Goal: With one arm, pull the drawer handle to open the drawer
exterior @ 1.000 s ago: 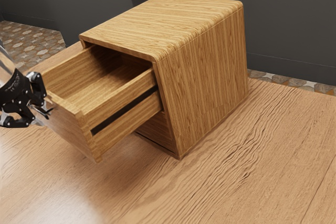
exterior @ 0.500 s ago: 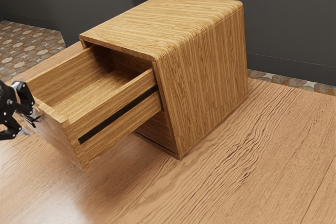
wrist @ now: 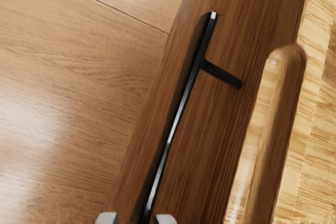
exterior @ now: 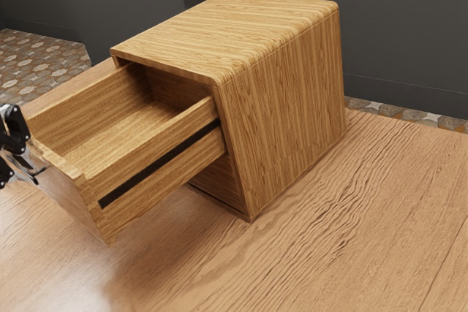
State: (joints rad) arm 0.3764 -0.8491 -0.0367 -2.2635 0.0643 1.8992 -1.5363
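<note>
The cabinet [exterior: 278,71] and its drawer [exterior: 157,150] are striped, bamboo-like wood with a smooth satin finish. In the wrist view the drawer front looks darker. The handle [wrist: 184,108] is a thin black bar, smooth, with a faint sheen. The table [exterior: 365,239] is grained wood, glossy where light reflects. The wall [exterior: 409,20] is dark and matt.

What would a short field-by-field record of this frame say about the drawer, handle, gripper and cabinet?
cabinet: wooden, upright on a wooden surface
drawer: open, standing well out of the cabinet toward the exterior view's left
handle: thin black bar on the drawer front
gripper: at the drawer front, by the handle
task state: drawer open
</note>
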